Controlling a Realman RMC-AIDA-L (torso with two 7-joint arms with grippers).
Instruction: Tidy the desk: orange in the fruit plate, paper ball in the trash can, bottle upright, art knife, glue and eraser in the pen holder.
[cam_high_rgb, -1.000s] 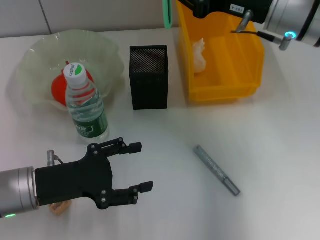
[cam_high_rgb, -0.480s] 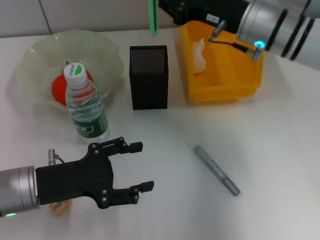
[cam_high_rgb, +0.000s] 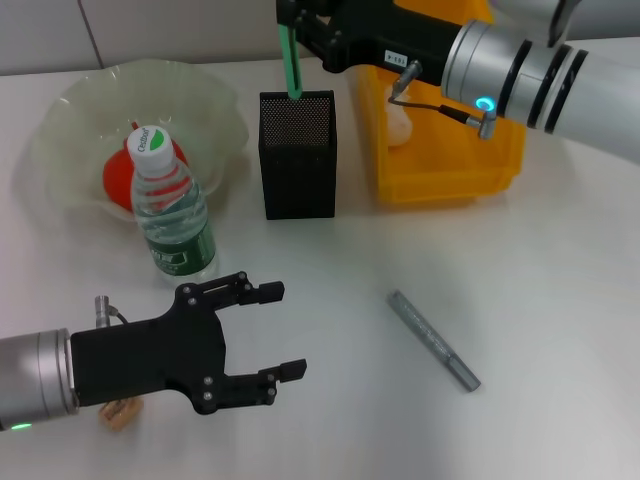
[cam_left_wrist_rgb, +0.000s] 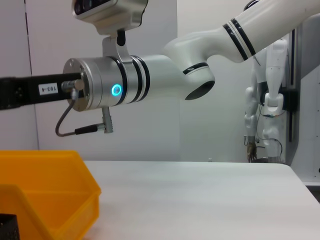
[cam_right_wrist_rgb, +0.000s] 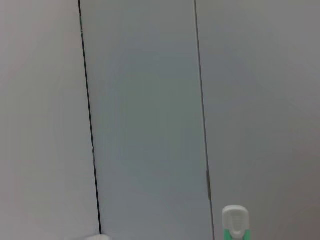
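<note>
My right gripper (cam_high_rgb: 292, 22) is shut on the art knife, a thin green stick that hangs upright just over the back rim of the black mesh pen holder (cam_high_rgb: 298, 160). The art knife's white-capped end (cam_right_wrist_rgb: 234, 222) shows in the right wrist view. The grey glue lies on the table at the right. The orange (cam_high_rgb: 118, 180) sits in the pale-green fruit plate (cam_high_rgb: 70, 100). In front of the plate the bottle (cam_high_rgb: 172, 210) stands upright. The paper ball (cam_high_rgb: 400, 120) lies in the yellow trash can (cam_high_rgb: 450, 160). My left gripper (cam_high_rgb: 278, 332) is open near the front left. The tan eraser (cam_high_rgb: 118, 414) peeks out under that arm.
The trash can (cam_left_wrist_rgb: 45, 195) stands right of the pen holder, with my right forearm (cam_left_wrist_rgb: 125, 87) reaching across above it. White table lies between the bottle, the glue and my left gripper.
My right arm has carried the art knife leftward, from above the trash can to above the pen holder, and slightly lower. The left arm has stayed put.
</note>
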